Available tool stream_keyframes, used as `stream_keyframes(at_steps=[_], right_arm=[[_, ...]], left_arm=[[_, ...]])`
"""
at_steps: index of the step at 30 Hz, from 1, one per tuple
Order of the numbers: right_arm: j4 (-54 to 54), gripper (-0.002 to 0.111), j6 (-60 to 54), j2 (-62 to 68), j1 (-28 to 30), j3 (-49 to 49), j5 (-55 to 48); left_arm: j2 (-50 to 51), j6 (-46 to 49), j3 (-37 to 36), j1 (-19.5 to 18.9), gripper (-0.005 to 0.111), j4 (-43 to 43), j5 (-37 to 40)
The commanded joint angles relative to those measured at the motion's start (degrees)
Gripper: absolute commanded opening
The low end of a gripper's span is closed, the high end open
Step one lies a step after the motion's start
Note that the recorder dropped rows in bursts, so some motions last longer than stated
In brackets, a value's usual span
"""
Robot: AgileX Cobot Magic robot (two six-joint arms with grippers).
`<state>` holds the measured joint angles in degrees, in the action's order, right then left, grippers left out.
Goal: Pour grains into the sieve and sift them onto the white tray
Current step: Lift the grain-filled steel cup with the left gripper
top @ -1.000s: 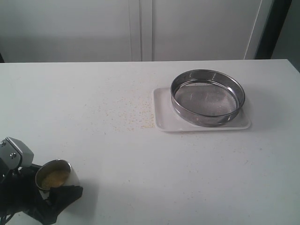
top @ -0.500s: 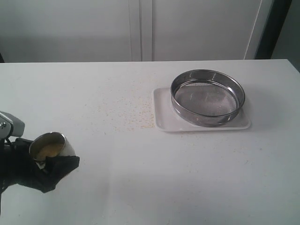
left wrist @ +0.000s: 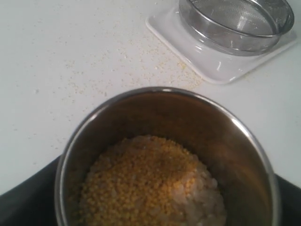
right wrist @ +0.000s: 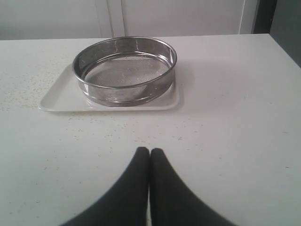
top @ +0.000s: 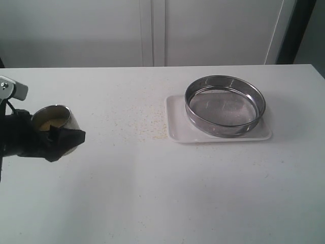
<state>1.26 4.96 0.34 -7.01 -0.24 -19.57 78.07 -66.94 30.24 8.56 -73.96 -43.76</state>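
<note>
The grains (left wrist: 150, 183), golden-yellow meal with a paler patch at one side, lie heaped in the bottom of a small steel cup (top: 53, 119). The cup now rides clear of the bench (top: 152, 203) at the 9 o'clock edge of the exterior view, having climbed from the 7 o'clock corner within the last second. The left hand (top: 48, 136) grasps the cup with its dark fingers spread wide around the wall, holding it close to upright, and nothing spills. Well apart, toward 3 o'clock from the cup, the sieve (top: 225, 105) stands on the white tray (top: 175, 131), its mesh showing no heap of grain. A loose scatter of stray grains (top: 147, 124) dusts the bench just beside the tray's 9 o'clock edge. The right hand (right wrist: 149, 157) is clenched and empty, with the sieve ahead of it at its 12 o'clock. By these signs the lift is still under way and the carry across to the sieve is yet to come, with pouring and sifting not yet begun.
</note>
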Motion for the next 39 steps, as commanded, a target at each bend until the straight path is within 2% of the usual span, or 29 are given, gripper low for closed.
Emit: stream_keyframes(at_steps=[1, 11, 13, 16, 19, 23, 26, 35, 39], right_arm=[[-0.2, 0.0, 0.1, -0.3, 0.2, 0.2, 0.4], [-0.2, 0.0, 0.1, -0.3, 0.2, 0.2, 0.4], [-0.2, 0.0, 0.1, -0.3, 0.2, 0.2, 0.4], [-0.2, 0.0, 0.1, -0.3, 0.2, 0.2, 0.4], [-0.2, 0.0, 0.1, -0.3, 0.2, 0.2, 0.4], [-0.2, 0.0, 0.1, -0.3, 0.2, 0.2, 0.4], [-0.2, 0.0, 0.1, -0.3, 0.2, 0.2, 0.4], [-0.2, 0.0, 0.1, -0.3, 0.2, 0.2, 0.2], [-0.2, 0.0, 0.1, -0.3, 0.2, 0.2, 0.2]], left_arm=[[-0.8, -7.3, 4.8, 0.2, 0.0, -6.2, 1.2], [-0.7, -25.2, 15.8, 0.2, 0.0, -24.8, 5.1], [-0.7, -28.1, 17.3, 0.8, 0.0, -26.0, 6.7], [-0.7, -28.8, 18.4, 3.7, 0.0, -26.0, 12.2], [-0.3, -28.8, 19.2, 8.9, 0.0, -26.0, 19.4], [1.0, -26.6, 20.2, 14.4, 0.0, -26.0, 30.7], [1.4, -20.6, 20.8, 16.4, 0.0, -26.0, 37.3], [1.4, -3.4, 21.2, 16.8, 0.0, -26.0, 46.1], [1.4, -4.0, 21.2, 16.8, 0.0, -26.0, 47.0]])
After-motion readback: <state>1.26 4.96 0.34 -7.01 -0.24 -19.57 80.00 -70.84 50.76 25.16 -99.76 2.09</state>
